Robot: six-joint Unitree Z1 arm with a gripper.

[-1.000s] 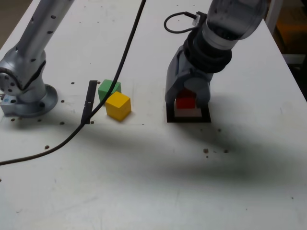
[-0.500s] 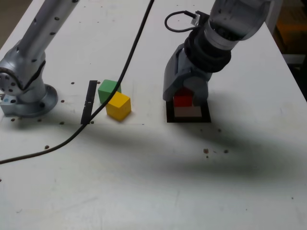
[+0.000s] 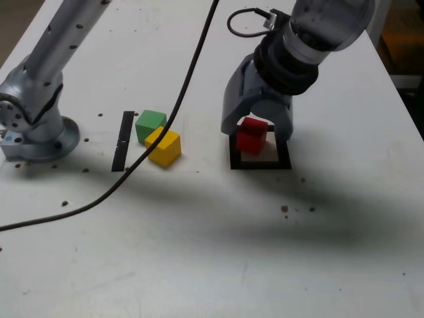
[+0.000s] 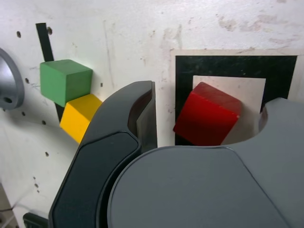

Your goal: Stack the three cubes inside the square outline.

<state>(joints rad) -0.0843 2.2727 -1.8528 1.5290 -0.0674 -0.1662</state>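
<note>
Red matte cube (image 4: 207, 115) sits skewed between the parted jaws of the grey gripper (image 3: 257, 130), released, one corner over the thick black square outline (image 3: 260, 163). Green cube (image 3: 150, 124) and yellow cube (image 3: 163, 146) lie well aside. Stacking onto a crooked base risks toppling.

Lighting even and fairly bright; the worktop (image 3: 212, 265) carries a broad soft shadow toward 5 o'clock of the arm. Exterior view slightly soft; wrist view sharp, no glare.
</note>
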